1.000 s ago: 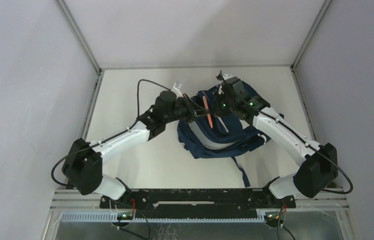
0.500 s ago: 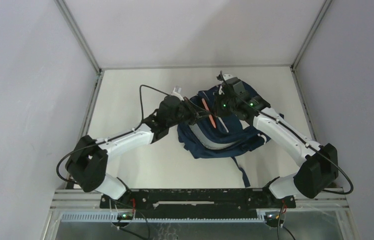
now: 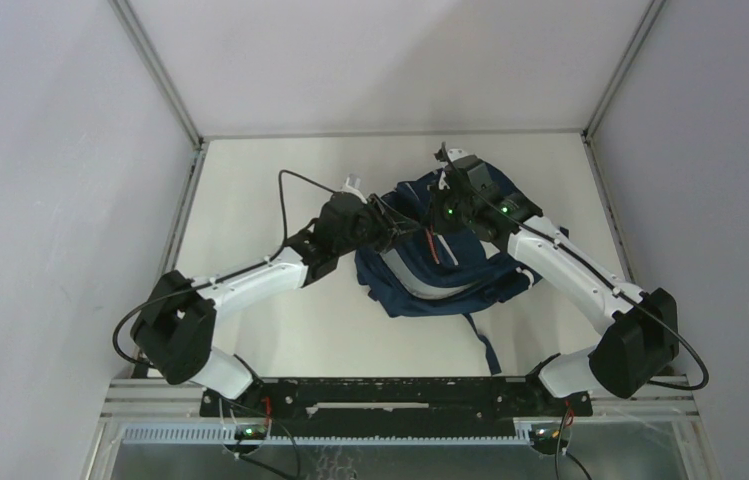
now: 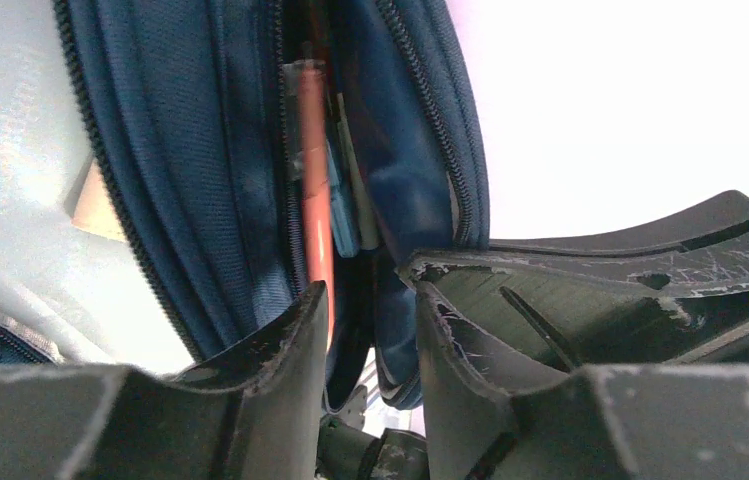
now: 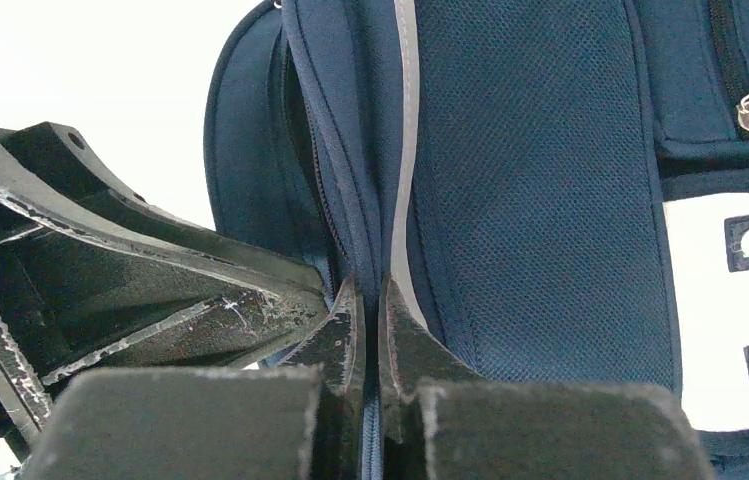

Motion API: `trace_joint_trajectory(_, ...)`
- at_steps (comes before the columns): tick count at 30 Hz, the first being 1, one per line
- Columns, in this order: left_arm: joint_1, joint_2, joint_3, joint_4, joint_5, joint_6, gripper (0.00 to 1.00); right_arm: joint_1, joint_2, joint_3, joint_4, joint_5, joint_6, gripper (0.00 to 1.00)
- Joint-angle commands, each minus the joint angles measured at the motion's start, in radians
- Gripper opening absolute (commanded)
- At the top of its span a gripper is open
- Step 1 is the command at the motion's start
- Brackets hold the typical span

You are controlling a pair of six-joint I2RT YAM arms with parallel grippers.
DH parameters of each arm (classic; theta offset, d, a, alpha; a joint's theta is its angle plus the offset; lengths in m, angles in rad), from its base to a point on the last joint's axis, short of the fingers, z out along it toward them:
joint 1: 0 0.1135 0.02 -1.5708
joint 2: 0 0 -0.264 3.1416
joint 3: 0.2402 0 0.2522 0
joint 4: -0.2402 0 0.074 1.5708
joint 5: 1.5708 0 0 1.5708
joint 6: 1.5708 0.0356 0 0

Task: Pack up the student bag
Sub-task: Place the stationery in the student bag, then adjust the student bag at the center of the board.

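Observation:
The student bag (image 3: 420,285), navy blue with a white stripe, lies at the middle of the table with its top opening held apart. My right gripper (image 3: 443,207) is shut on the bag's zipper edge (image 5: 371,295) beside the mesh panel (image 5: 540,180). My left gripper (image 3: 402,228) is at the opening with its jaws parted (image 4: 368,290). An orange pen (image 3: 433,246) stands in the opening, mostly inside. In the left wrist view the pen (image 4: 314,200) lies between the bag's blue walls (image 4: 200,150), its near end by my left finger (image 4: 285,340).
A dark strap (image 3: 485,345) trails from the bag toward the near edge. Metal frame posts (image 3: 165,80) and side walls bound the table. The two grippers are close together; the right one's body (image 4: 640,280) fills the left wrist view's right side.
The orange pen has gone from lying across the opening to sunk down into the bag. My left arm has moved down a little. The right gripper has stayed on the zipper edge.

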Motion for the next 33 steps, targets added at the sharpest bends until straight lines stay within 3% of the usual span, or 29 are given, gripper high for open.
trace_joint_trajectory(1,-0.002,-0.013,0.021,-0.005,-0.017,0.042,0.43,0.013,-0.059,0.013,0.074,-0.042,0.019,0.00)
trace_joint_trajectory(6,-0.001,-0.056,0.026,-0.028,-0.039,0.102,0.42,0.013,-0.058,0.013,0.071,-0.042,0.018,0.00)
trace_joint_trajectory(11,0.073,-0.166,0.038,-0.105,-0.061,0.319,0.40,0.012,-0.065,0.012,0.061,-0.045,0.008,0.00)
trace_joint_trajectory(16,0.221,-0.148,0.130,-0.213,0.187,0.577,0.49,0.009,-0.072,-0.001,0.072,-0.054,0.005,0.00)
trace_joint_trajectory(19,0.233,-0.134,0.171,-0.277,0.213,0.704,0.53,0.009,-0.073,-0.002,0.073,-0.059,0.007,0.00)
trace_joint_trajectory(30,0.233,-0.135,0.171,-0.301,0.177,0.810,0.53,0.019,-0.082,-0.037,0.084,-0.147,-0.038,0.00)
trace_joint_trajectory(31,0.233,-0.136,0.167,-0.301,0.167,0.819,0.54,0.029,-0.080,-0.040,0.086,-0.174,-0.057,0.03)
trace_joint_trajectory(33,0.236,-0.140,0.165,-0.313,0.154,0.824,0.56,0.061,-0.078,-0.040,0.069,-0.183,-0.090,0.29)
